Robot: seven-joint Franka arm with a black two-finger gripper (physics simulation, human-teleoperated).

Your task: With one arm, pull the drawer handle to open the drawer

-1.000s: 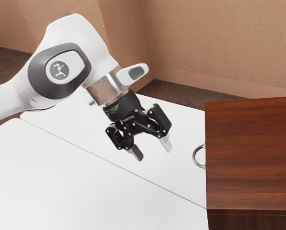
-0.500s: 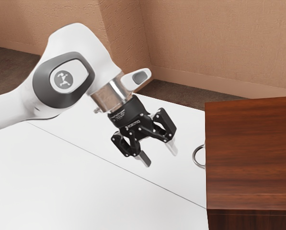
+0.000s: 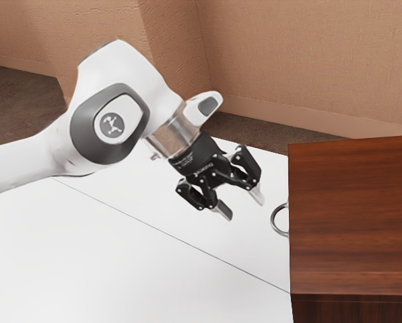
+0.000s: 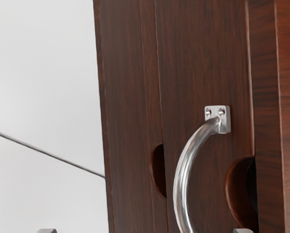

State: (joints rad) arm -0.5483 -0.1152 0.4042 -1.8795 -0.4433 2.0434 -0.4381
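Over white bench [image 3: 86, 256], hung with black fingers [image 3: 223, 211] spread wide, empty. Faced curved silver metal handle [image 3: 279, 220] on dark wooden drawer [image 3: 352, 215], close ahead toward exterior view's right, bow crosswise to finger gap.

From the side camera the drawer handle [image 3: 279, 220] is mostly hidden. Just a small metal loop pokes past the cabinet [image 3: 352, 222] edge. The drawer front is turned away from me there, so from that angle I can't tell whether it is shut or ajar. The cabinet runs off the exterior view's right and bottom edges. My arm [image 3: 66, 145] is cut off at the exterior view's left edge. On the wrist camera, the handle's end nearer my fingers [image 4: 46, 231] runs out of frame, leaving one screwed mount [image 4: 217, 119] visible. Of the fingers, just the tips creep in. The recesses [image 4: 158, 170] behind the handle are too dark to read.
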